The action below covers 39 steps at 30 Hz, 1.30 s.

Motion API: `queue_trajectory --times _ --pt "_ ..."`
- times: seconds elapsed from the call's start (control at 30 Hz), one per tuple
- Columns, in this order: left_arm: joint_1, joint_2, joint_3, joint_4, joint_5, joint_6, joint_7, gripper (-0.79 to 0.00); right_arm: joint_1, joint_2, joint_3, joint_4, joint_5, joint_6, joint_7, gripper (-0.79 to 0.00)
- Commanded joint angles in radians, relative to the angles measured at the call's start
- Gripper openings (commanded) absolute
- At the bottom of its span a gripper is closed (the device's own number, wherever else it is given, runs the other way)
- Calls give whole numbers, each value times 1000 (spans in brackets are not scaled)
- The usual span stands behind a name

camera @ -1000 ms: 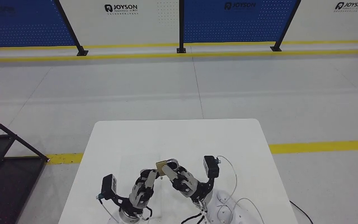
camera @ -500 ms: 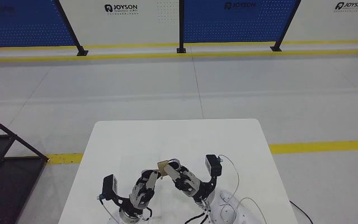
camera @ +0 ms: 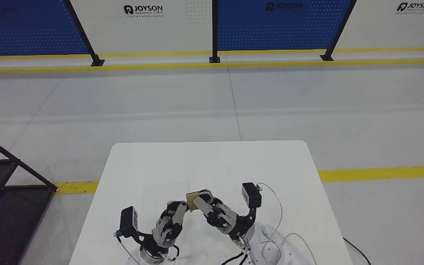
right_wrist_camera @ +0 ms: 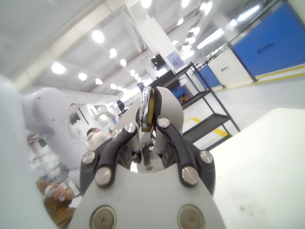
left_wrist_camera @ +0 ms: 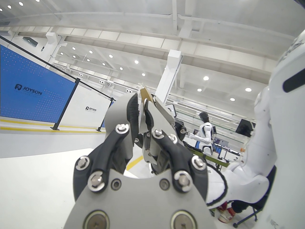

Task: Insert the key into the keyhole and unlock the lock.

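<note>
White worktop [camera: 265, 165] sits beneath both hands — the right hand [right_wrist_camera: 149, 101] pinches the lock [right_wrist_camera: 144, 110], the left hand [left_wrist_camera: 143, 103] pinches the key [left_wrist_camera: 142, 122], tip just beside that lock — so grasping looks done, while seating the key, which I cannot confirm, and turning it remain.

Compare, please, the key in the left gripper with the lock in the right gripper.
The key is a thin, flat strip; the lock is thicker, with a rounded chrome shackle on a brass body. The key sits in the left gripper, the lock in the right gripper. Both are metal and clamped tight.
</note>
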Motion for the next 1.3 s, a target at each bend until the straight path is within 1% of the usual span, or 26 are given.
queue_trajectory --times 0.0,0.17,0.27,0.57,0.87,1.03,1.27 --pt "-1 3 0 -1 9 1 1 -785 0 1 0 -1 5 4 9 -785" --pt "-3 11 5 -4 39 21 21 -785 1 2 1 -5 21 10 25 -785" --pt "-7 15 7 2 81 53 53 -785 -1 3 2 -6 25 11 31 -785" --pt "-31 30 44 38 233 204 204 -785 -17 12 14 -25 55 13 68 -785" --pt "-69 42 65 112 362 354 354 -785 -46 24 33 -63 60 46 119 -785" --pt "-81 43 73 136 390 396 387 -785 -55 30 39 -77 66 73 154 -785" --pt "-87 47 73 148 420 452 393 -785 -62 36 43 -92 66 102 178 -785"
